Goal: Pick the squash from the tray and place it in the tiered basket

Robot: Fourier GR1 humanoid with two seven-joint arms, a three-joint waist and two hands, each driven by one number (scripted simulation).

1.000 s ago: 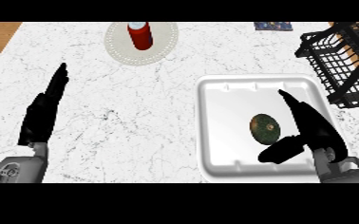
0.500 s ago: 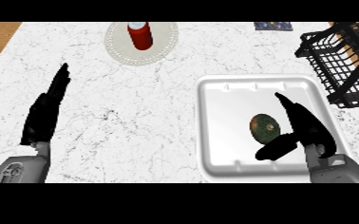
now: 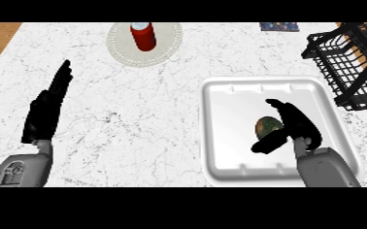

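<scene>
The squash [image 3: 267, 125], small, round and dark green-brown, lies in the white tray [image 3: 229, 106] at the lower right. My right hand [image 3: 294, 124] is over the tray, its fingers arched past the squash's right side and its thumb [image 3: 267, 144] below it. The fingers bend around the squash; whether they touch it I cannot tell. The black wire tiered basket [image 3: 342, 63] stands at the right edge, behind the tray. My left hand [image 3: 49, 104] rests open at the left with straight fingers pointing up.
A red bottle with a white cap [image 3: 143, 36] stands on a round pale plate [image 3: 168, 41] at the back. A dark flat item [image 3: 279, 26] lies at the far edge. A wooden strip [image 3: 8, 34] shows at the counter's left corner.
My right hand has shifted left and farther forward over the tray, closing in around the squash with fingers bending more. The left hand and squash have stayed put.
</scene>
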